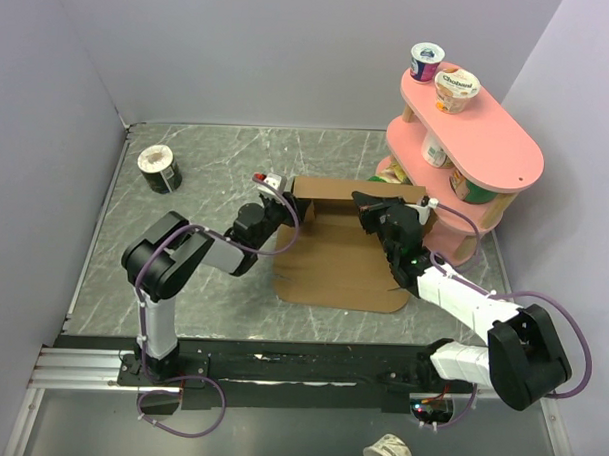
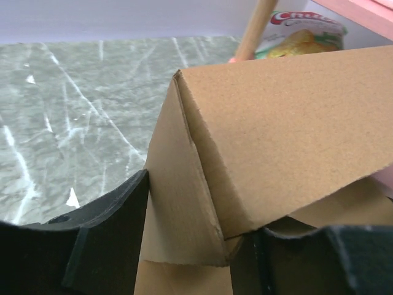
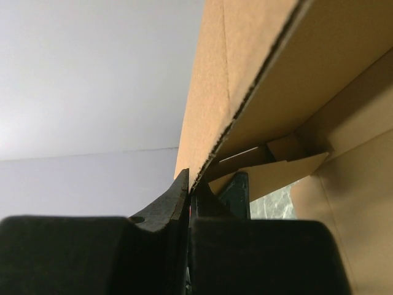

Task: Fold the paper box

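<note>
The paper box point(image 1: 333, 264) lies mid-table as a brown cardboard sheet with its rear wall raised. My left gripper point(image 1: 284, 201) is at the box's rear left corner. In the left wrist view the folded corner of the box point(image 2: 276, 123) fills the gap of that gripper point(image 2: 196, 236), and both black fingers touch cardboard. My right gripper point(image 1: 371, 206) is at the middle of the rear wall. In the right wrist view this gripper point(image 3: 191, 184) is shut on the thin edge of the upright cardboard wall point(image 3: 209, 92).
A pink three-tier shelf point(image 1: 488, 144) with yogurt cups point(image 1: 455, 90) stands at the back right, close to the box. A snack bag point(image 2: 301, 34) shows behind the box. A tape roll point(image 1: 159, 168) sits at the back left, another point(image 1: 388, 453) off the table's front.
</note>
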`<state>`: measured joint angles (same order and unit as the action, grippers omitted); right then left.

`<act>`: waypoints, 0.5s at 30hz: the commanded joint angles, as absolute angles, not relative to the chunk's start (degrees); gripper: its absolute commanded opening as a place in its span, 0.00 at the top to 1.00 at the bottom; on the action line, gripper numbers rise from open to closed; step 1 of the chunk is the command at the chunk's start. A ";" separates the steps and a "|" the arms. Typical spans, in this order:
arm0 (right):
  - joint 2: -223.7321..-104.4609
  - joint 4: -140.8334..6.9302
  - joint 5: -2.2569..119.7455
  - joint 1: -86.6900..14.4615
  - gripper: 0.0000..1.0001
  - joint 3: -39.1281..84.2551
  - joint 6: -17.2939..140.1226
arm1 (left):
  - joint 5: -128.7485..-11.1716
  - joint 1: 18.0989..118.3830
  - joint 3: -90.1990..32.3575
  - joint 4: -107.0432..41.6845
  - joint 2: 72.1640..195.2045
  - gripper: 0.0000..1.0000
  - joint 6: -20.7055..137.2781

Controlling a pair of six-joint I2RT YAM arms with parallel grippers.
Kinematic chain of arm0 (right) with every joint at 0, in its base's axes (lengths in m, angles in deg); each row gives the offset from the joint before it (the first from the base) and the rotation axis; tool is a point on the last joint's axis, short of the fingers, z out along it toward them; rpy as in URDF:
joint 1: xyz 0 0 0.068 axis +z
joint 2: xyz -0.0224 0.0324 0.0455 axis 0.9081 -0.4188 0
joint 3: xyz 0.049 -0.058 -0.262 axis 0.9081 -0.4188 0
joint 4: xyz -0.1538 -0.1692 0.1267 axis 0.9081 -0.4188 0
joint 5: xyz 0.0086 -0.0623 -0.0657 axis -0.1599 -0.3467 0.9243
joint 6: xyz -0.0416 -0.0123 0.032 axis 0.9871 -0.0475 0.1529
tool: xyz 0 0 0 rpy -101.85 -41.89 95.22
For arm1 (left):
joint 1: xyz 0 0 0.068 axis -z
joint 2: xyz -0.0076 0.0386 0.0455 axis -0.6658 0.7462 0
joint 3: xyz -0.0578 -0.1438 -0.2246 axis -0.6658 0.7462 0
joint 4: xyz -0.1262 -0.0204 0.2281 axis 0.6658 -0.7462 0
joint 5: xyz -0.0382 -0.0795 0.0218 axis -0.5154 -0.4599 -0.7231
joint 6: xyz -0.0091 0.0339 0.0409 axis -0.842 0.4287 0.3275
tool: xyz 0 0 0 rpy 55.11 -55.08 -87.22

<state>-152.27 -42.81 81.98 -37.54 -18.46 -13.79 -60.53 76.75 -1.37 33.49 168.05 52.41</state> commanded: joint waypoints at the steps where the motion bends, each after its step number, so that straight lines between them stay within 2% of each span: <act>1: -152.71 -48.68 77.02 -36.94 1.00 -16.95 -12.45 | -51.69 78.47 -2.02 35.62 165.07 0.54 57.20; 7: -151.57 -50.45 78.77 -36.85 1.00 -16.33 -11.67 | -48.95 79.62 0.62 35.88 162.87 0.56 63.17; 15: -151.04 -51.51 79.48 -36.85 1.00 -15.63 -10.09 | -59.04 79.71 2.82 35.53 160.32 0.57 68.37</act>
<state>-151.29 -47.11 80.36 -37.25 -16.89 -13.24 -54.34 79.87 3.28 32.88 163.44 63.23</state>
